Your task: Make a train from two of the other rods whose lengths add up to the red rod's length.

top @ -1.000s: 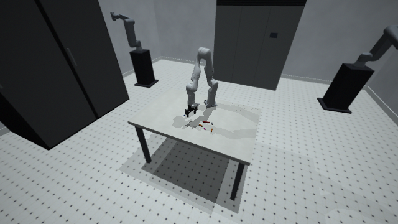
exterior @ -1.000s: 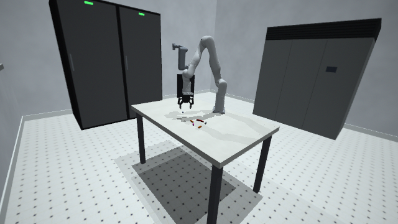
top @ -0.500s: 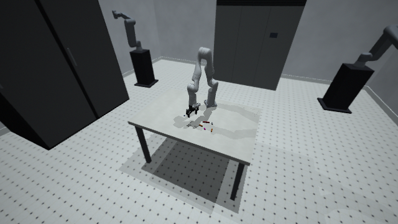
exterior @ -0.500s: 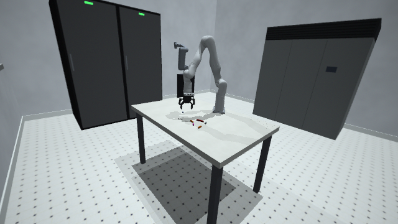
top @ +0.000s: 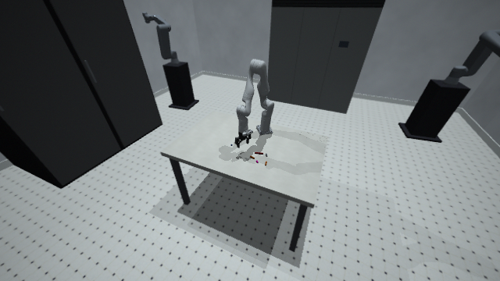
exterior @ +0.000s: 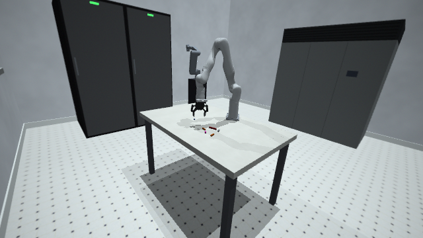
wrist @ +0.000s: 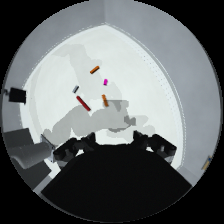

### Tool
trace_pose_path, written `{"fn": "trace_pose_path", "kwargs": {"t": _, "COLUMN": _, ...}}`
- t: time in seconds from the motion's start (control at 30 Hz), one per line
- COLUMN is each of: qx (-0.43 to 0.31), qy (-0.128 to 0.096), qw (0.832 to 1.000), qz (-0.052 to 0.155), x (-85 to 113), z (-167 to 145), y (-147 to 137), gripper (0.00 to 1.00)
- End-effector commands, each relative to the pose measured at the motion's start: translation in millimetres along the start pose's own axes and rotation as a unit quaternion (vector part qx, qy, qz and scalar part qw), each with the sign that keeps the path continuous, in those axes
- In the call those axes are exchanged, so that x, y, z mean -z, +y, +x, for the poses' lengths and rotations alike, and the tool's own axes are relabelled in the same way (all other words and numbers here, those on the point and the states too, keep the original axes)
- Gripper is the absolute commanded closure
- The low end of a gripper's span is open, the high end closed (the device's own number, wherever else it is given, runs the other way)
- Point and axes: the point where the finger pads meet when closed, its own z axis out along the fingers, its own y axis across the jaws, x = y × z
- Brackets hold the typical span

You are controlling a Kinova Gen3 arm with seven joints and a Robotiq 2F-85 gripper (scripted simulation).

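So far nothing of the train is built, as far as you can see. Your gripper (exterior: 199, 110) hangs over the table (exterior: 251, 155) with its fingers spread fully wide and nothing between them, off to one side of the rods. In the wrist view the red rod (wrist: 82, 103) lies at about 10 o'clock from the frame's centre, with a short grey rod (wrist: 76, 89) just off its upper end. One orange rod (wrist: 104, 100) sits at roughly 12 o'clock, a second orange rod (wrist: 94, 70) lies higher up, and a tiny magenta rod (wrist: 105, 81) rests between those two, slightly to the 1 o'clock side. A small blue rod (top: 231, 145) seems to lie apart from the cluster, near the gripper in the top view, though it is too small to be sure. No two rods sit end to end in line. Grey plus orange would match red, so, judging from here, you still have the picking, aligning, releasing and retreating all ahead.
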Motion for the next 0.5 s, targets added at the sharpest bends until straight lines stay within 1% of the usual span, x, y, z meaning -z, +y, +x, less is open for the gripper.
{"fn": "trace_pose_path", "kwargs": {"t": 0.0, "qx": -0.003, "qy": 0.0, "qw": 1.0, "qz": 0.0, "x": 0.0, "z": 5.0, "y": -4.0, "gripper": 0.0}}
{"fn": "trace_pose_path", "kwargs": {"t": 0.47, "qx": -0.011, "qy": 0.001, "qw": 1.0, "qz": 0.001, "x": -0.6, "z": 9.5, "y": -8.5, "gripper": 0.0}}
